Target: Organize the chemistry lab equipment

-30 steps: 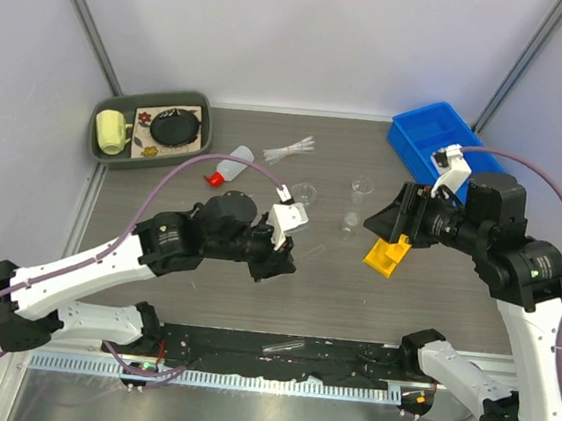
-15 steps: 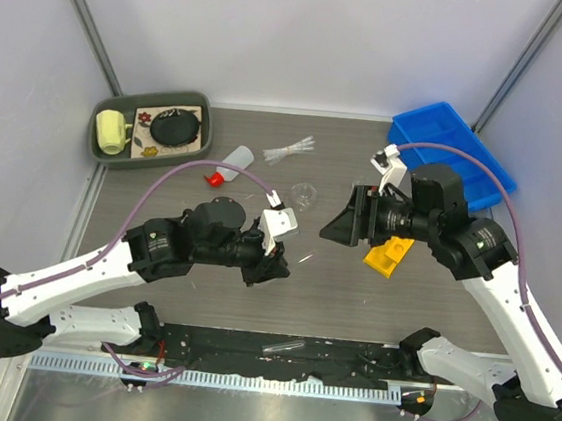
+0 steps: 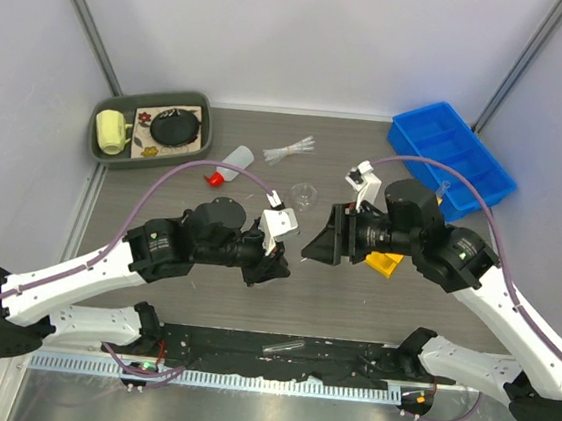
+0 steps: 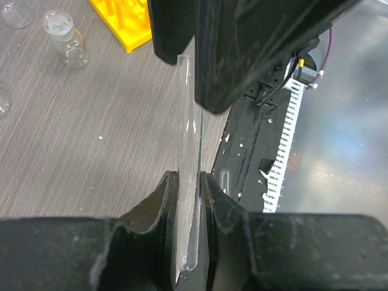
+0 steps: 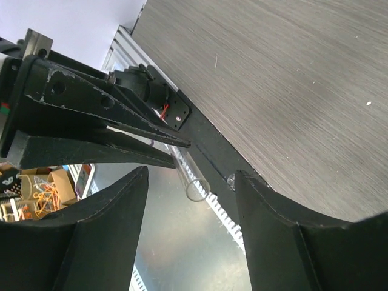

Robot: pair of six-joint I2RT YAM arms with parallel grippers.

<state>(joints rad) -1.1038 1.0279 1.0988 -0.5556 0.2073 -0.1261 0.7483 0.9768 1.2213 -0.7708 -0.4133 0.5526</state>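
Tabletop (image 3: 351,308) grey, both arms met at frame centre in top view. Left end effector (image 3: 277,262) clamped on thin clear tube (image 4: 189,145), rounded bottom pinched, long axis pointed away toward right end effector (image 3: 311,248). Right end effector spread wide, nothing gripped. In right wrist view, tube's open mouth seen between its fingers (image 5: 109,230), contact not made out. Handover judged next, closure needed across tube axis. Yellow rack (image 3: 386,263) lodged just behind right end effector.
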